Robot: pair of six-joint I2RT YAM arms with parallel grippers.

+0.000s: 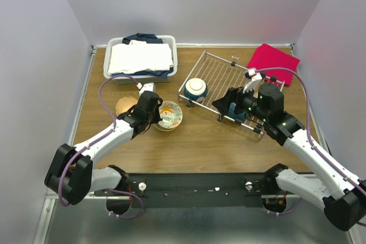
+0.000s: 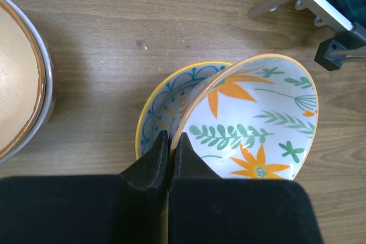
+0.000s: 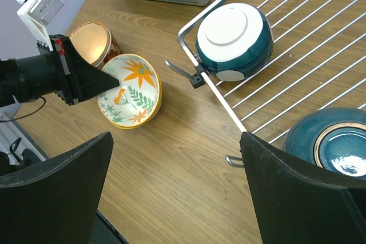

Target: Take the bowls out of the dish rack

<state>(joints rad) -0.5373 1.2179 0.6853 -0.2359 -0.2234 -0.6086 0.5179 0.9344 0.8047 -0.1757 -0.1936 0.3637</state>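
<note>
White links join bulky black joints on the left arm (image 1: 106, 138) and the right arm (image 1: 317, 155). A purple cable (image 1: 100, 94) loops along each. Both are bolted to a black base bar (image 1: 194, 187) with pale round screws. The fingers (image 2: 146, 170) are matte black wedges. A small white box (image 3: 40, 7) sits on the left wrist.

Orange-floral white bowl (image 2: 251, 124) (teal bowl (image 3: 234, 41) too)

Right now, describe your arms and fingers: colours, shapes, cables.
Both the left arm and right arm have white links and bulky black joints. A thin purple cable loops along each. The fingers are matte black wedges, tapering to narrow tips.
</note>
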